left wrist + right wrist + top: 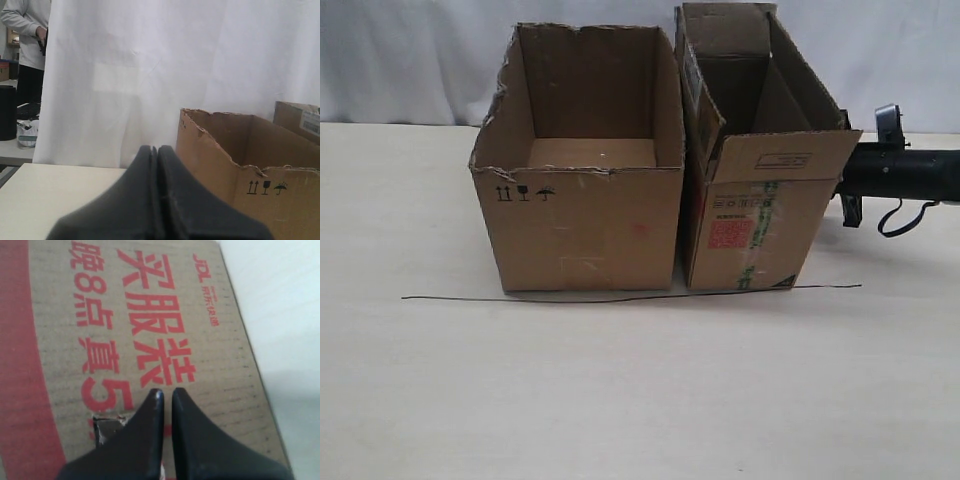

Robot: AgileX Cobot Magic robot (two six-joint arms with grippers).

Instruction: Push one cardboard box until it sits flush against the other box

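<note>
Exterior: the cardboard box [760, 200] stands just right of the other box [580, 200], a thin dark slit between them (right arm [905, 175] at its far side). Left wrist: left gripper [156, 150] clenched, empty. Right wrist: right gripper [166, 392] likewise, at the box's red-printed wall.

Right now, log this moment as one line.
left gripper: shut, off the boxes | right gripper: shut, at cardboard box outer side | other box: alongside, thin seam between
</note>
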